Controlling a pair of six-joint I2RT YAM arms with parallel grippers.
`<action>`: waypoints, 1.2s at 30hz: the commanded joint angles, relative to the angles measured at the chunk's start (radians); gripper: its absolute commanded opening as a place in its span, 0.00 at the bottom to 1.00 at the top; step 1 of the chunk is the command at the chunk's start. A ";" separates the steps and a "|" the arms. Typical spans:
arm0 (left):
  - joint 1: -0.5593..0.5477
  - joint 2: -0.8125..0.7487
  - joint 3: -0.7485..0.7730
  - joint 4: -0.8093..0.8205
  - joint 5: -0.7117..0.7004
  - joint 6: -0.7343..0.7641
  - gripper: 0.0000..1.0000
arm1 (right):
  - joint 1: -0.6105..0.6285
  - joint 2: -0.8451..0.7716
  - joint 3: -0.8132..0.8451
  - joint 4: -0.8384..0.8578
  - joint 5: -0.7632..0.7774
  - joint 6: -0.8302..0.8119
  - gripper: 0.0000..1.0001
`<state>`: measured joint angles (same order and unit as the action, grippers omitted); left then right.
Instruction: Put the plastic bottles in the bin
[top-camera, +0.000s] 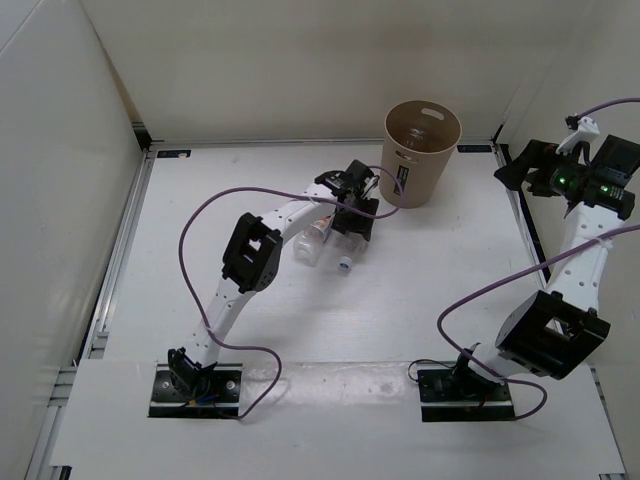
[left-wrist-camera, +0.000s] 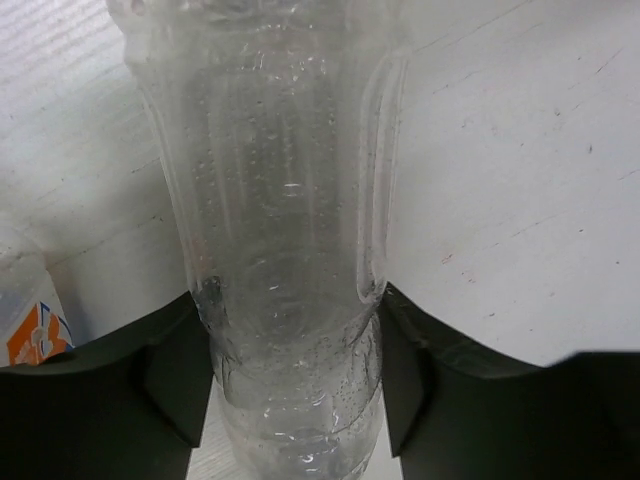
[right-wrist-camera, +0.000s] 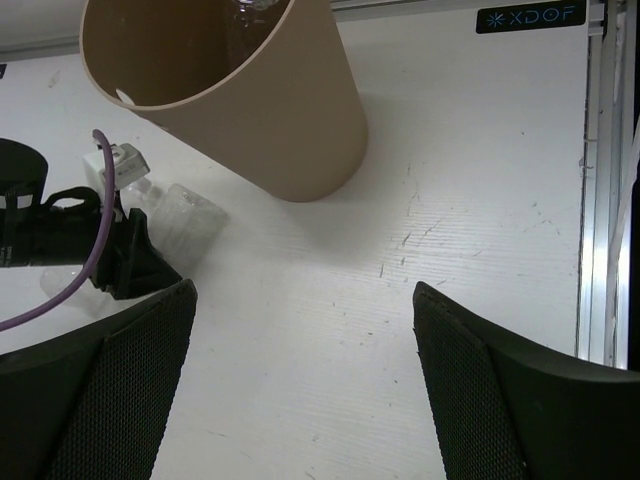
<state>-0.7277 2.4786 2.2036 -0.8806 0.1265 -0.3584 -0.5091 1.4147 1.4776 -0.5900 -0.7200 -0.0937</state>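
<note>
One clear bottle (left-wrist-camera: 280, 180) gripped inside left end effector (left-wrist-camera: 290, 300).

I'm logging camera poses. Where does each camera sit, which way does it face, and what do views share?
Top external: above and behind the bases, looking down on the table, bin, left arm and right arm.
Left wrist: on the left pincer, facing the clear bottle clamped between its fingers.
Right wrist: on the open right pincer, facing the bin and left pincer.
Shared: top and right wrist show the bin.

The clear bottle (left-wrist-camera: 285, 250) overruns top and bottom edges, and the left edge crops a labelled bottle (left-wrist-camera: 28, 325).
</note>
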 joint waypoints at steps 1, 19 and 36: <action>0.013 -0.091 0.008 0.052 -0.005 0.001 0.62 | 0.012 -0.028 0.027 0.013 -0.012 0.009 0.90; 0.120 -0.319 0.163 0.722 -0.304 0.139 0.44 | 0.089 0.001 0.013 0.079 -0.045 0.031 0.90; 0.060 0.034 0.565 1.014 -0.418 -0.189 0.41 | -0.052 -0.002 -0.013 0.078 -0.140 0.011 0.90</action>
<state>-0.6521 2.5507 2.7281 0.1051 -0.2565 -0.5011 -0.5507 1.4147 1.4746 -0.5434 -0.8177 -0.0715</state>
